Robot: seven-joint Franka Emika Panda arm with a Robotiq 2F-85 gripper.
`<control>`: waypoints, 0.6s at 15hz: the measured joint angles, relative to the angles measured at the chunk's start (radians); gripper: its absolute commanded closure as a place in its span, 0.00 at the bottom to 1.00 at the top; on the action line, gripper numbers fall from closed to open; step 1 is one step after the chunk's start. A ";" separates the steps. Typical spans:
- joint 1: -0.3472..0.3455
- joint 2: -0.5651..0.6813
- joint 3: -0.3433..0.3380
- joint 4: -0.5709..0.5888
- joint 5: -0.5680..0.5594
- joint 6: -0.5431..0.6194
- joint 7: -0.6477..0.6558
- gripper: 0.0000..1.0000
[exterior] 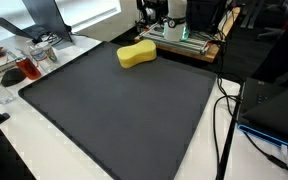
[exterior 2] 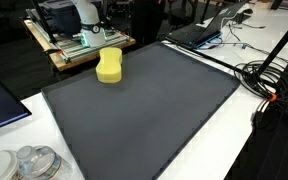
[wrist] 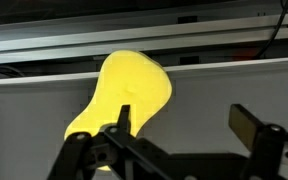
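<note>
A yellow peanut-shaped sponge (exterior: 136, 54) (exterior 2: 109, 66) lies at the far end of a dark grey mat (exterior: 124, 115) (exterior 2: 154, 105), close to the robot's base (exterior: 170, 14) (exterior 2: 76, 16). In the wrist view the sponge (wrist: 126, 95) fills the left middle, lying on the mat (wrist: 219, 85). My gripper (wrist: 184, 122) stands open above the mat with nothing between its fingers. Its left fingertip (wrist: 123, 117) overlaps the sponge's right edge in the picture, and the gap sits to the right of the sponge. The gripper itself does not show clearly in either exterior view.
The base stands on a wooden platform (exterior: 189, 43) (exterior 2: 79, 52) beyond the mat. Cables (exterior: 224, 110) (exterior 2: 269, 80) and a black box (exterior: 274, 105) lie to one side. Glass containers (exterior: 24, 62) and jars (exterior 2: 34, 163) stand at the other. A laptop (exterior 2: 199, 32) sits nearby.
</note>
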 measured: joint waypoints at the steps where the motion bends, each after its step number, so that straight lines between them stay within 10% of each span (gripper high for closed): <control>1: -0.016 -0.026 -0.026 -0.028 0.003 0.017 -0.039 0.00; 9: -0.145 -0.064 -0.348 -0.078 0.027 0.110 -0.570 0.00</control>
